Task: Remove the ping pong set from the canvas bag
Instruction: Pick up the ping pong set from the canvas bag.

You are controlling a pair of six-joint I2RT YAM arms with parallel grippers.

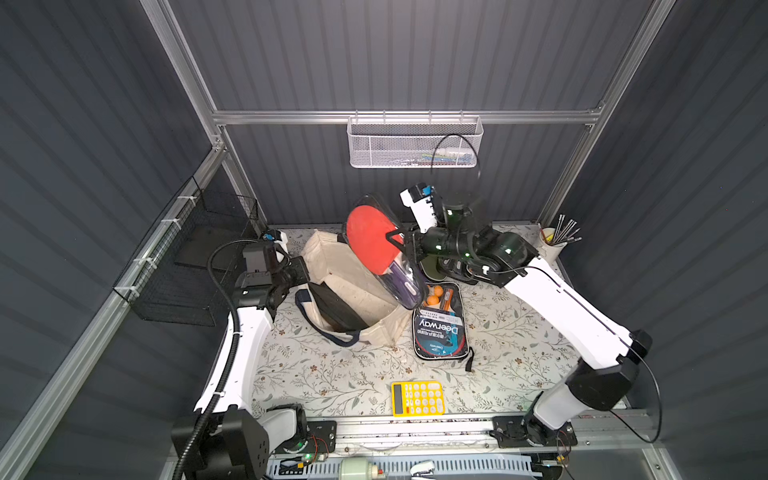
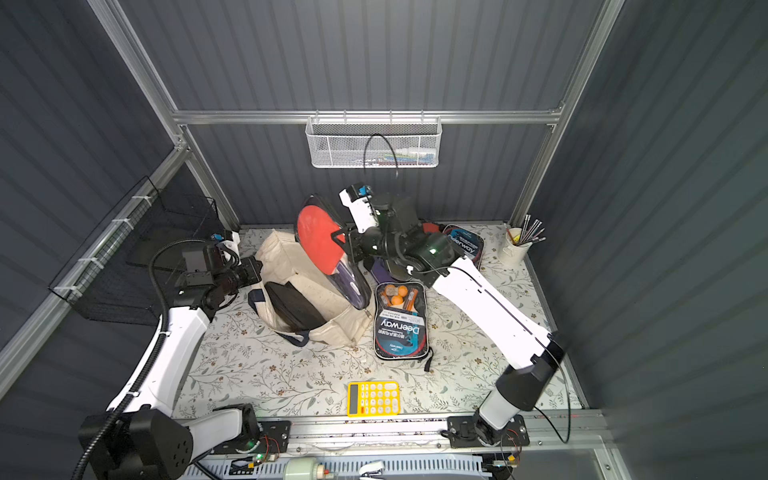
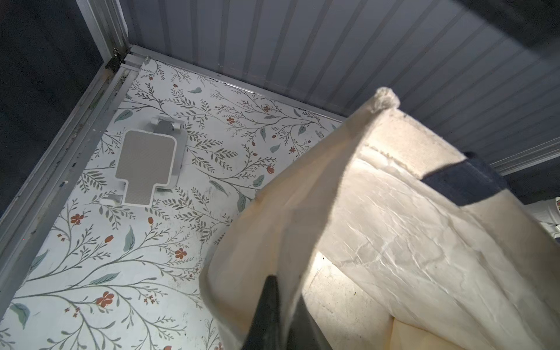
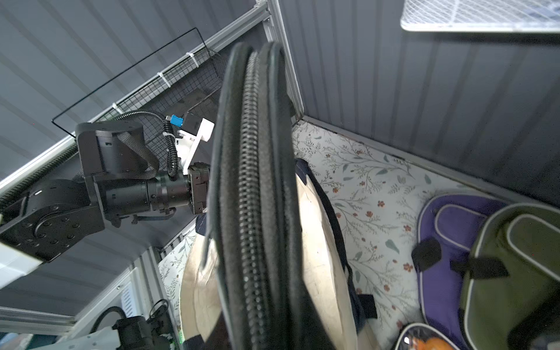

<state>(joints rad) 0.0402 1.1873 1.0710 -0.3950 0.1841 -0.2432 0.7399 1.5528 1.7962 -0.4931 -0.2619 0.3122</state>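
set held over the bag mouth, bag pinned at its left rim

the left tool [image 1: 302, 266] is clamped on the left rim of the canvas bag [image 1: 357, 291], likely to hold the mouth open and stop the bag rising with the load. the bag slumps open on the desk [image 1: 332, 374] with a dark item inside. above its right side the ping pong set [image 1: 370, 237] hangs tilted, red paddle up, pinched at its edge by the right tool [image 1: 398, 243]. its lower end is near the bag's rim, cannot tell if clear. just right of the bag a second set [image 1: 440, 328] lies flat. the next move likely carries the held set sideways to bare desk.
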